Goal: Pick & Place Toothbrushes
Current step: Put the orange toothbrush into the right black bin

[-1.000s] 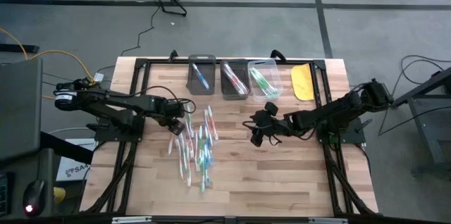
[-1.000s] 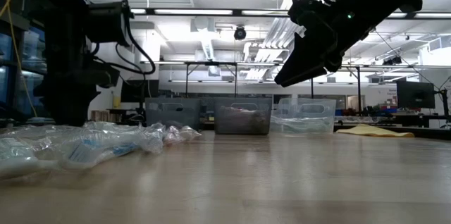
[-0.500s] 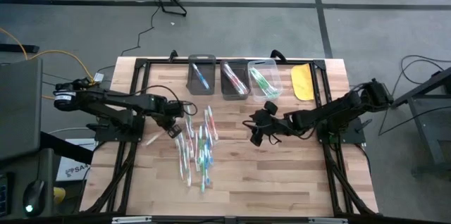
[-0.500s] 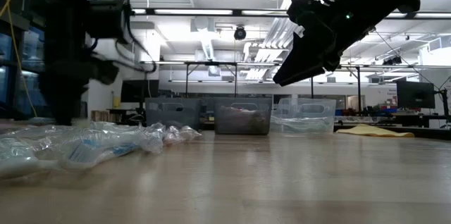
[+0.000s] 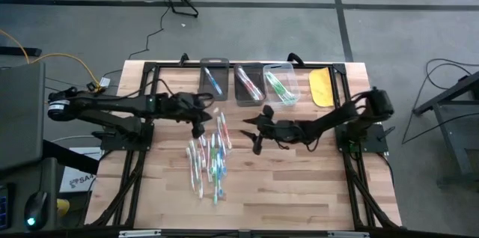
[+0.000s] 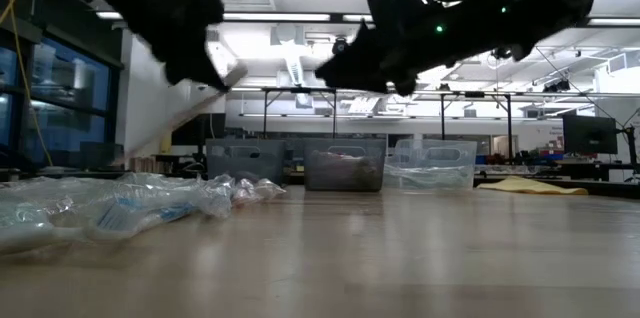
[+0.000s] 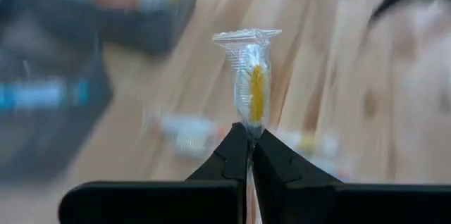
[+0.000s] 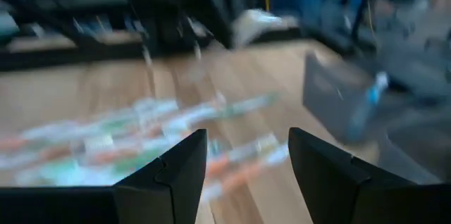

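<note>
Wooden table (image 5: 299, 171), toothbrushes (image 5: 209, 156) scattered, left fingers (image 7: 236, 146) pinching wrapped toothbrush (image 7: 252, 94), right fingers (image 8: 176, 164) spread, bright workshop behind.

- right claw (image 8: 245, 160): both dark fingers (image 8: 169, 175) in frame, wide gap between them
- toothbrushes (image 8: 134, 136): blurred scatter of wrapped ones flat on the wood desk (image 8: 84, 86), past the fingers
- dark bin (image 8: 345, 104) off to one side, blue toothbrush (image 8: 368, 97) inside
- background too blurred to read

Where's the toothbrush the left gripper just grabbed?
The wrapped toothbrush is pinched in the left gripper, sticking out past the fingertips. In the high view that gripper hangs over the pile of toothbrushes, short of the bins.
</note>
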Robot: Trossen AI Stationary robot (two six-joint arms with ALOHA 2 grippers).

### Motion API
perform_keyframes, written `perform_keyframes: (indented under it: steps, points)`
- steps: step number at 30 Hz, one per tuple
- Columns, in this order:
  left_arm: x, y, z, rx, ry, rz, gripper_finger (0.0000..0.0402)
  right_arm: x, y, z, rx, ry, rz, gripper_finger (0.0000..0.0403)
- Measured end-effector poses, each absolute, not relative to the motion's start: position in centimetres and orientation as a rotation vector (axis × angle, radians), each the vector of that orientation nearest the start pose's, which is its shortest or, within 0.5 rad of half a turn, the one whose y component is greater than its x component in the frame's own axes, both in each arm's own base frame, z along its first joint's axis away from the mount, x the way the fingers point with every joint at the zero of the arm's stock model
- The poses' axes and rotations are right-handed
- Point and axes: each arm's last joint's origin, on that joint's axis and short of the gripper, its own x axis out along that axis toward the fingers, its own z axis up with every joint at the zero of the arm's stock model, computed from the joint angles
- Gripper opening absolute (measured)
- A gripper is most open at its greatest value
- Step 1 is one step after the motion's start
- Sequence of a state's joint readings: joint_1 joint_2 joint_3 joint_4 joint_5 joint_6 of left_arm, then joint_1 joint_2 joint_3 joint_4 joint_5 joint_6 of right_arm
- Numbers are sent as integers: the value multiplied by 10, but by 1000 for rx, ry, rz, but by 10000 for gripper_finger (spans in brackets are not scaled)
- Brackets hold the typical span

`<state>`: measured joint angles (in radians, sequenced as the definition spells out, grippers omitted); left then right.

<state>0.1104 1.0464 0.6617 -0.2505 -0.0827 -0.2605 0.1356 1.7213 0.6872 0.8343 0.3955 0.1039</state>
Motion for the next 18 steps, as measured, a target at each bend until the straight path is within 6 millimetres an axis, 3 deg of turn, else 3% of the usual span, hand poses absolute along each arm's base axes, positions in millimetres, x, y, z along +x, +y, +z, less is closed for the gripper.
perform_keyframes:
  steps: [10,18]
  points:
    - [230,24,275,-66,219,68,1,357,24,152,72,13,-206,193]
    - [231,24,281,-20,154,39,0,387,10,175,30,-65,-141,193]
